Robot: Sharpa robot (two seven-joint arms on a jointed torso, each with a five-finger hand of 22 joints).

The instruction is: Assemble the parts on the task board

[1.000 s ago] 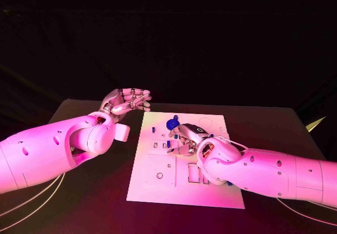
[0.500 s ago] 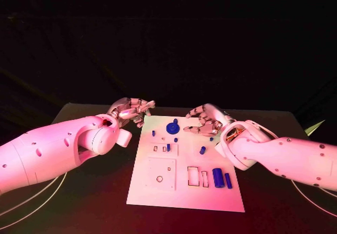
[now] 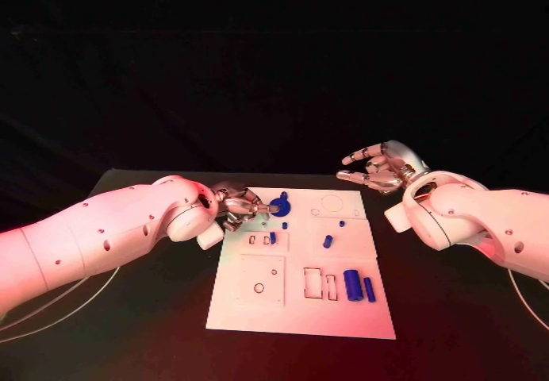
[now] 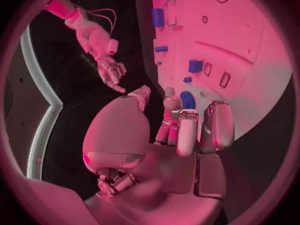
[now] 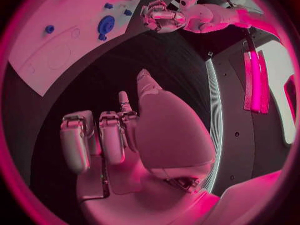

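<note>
Several blue parts (image 3: 354, 284) are lying on the task board (image 3: 300, 317). Left hand (image 3: 237, 208) is reaching over the board's far-left corner, fingers curled beside the round blue part (image 3: 280, 207); contact cannot be confirmed. Right hand (image 3: 380, 169) is hovering open, empty. Parts are probably light, rigid and smooth; pinching at the rim is advised.

A robotics lab test bench.
Black-draped backdrop, a dark surface (image 3: 446, 238), and a white task board (image 3: 300, 317) under coloured stage-like light.

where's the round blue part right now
In the head view the round blue part sits near the far left corner of the task board, right at the fingertips of the left hand.
</note>
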